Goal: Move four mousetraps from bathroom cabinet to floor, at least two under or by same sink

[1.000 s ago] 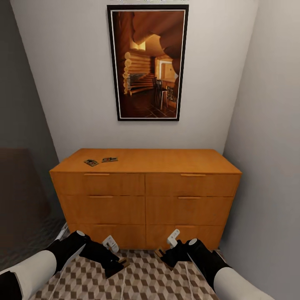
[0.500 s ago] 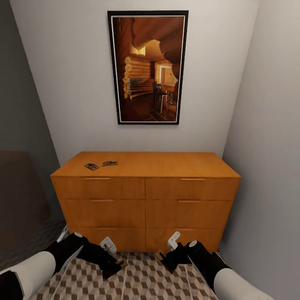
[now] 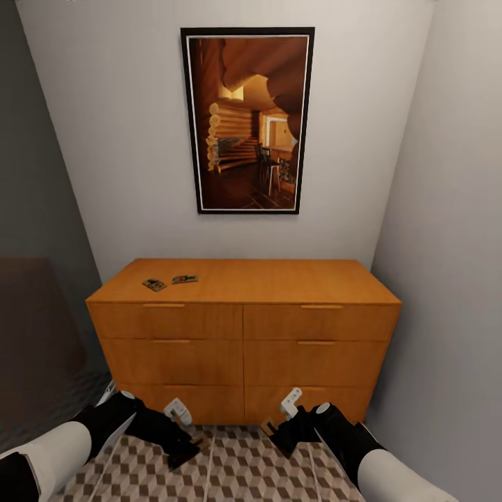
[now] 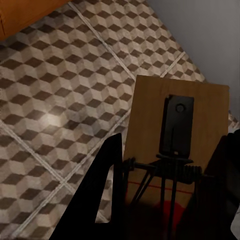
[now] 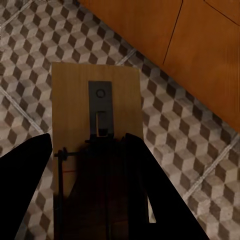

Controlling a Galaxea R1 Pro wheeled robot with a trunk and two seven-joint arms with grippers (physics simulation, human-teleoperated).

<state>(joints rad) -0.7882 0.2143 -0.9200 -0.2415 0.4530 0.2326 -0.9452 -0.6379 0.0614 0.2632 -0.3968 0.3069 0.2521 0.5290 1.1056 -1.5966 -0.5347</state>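
Seen from the head camera: left pincer (image 3: 187, 448) and right pincer (image 3: 273, 431) held low over the tiled bathroom floor (image 3: 237, 474), just short of the orange-brown cabinet (image 3: 244, 341). Each clamped on a mousetrap. Left pincer's mousetrap (image 4: 175, 145) shown close in the left wrist view, a tan wooden board with a dark metal plate and thin wire parts, gripped at its near end between two dark fingers (image 4: 107, 185), far end jutting out over the cube-patterned tiles. Right pincer's mousetrap (image 5: 95, 115) shown likewise in the right wrist view, near end pinched between dark fingers (image 5: 145, 185), far end pointing toward the cabinet's lowest drawer fronts, floor tiles beneath. Both held traps above the floor; contact with the tiles impossible to tell.

Beyond and above the left pincer, on the left part of the cabinet top: two more mousetraps, one (image 3: 154, 284) nearer the left edge, the other (image 3: 185, 279) just beside it toward the middle, close together, touching or not unclear. Drawers closed, thin bar handles (image 3: 164, 305) along their upper edges. Above the cabinet, on the pale wall, a black-framed picture (image 3: 247, 120) of a log interior. Grey wall (image 3: 453, 279) close beside the right pincer.
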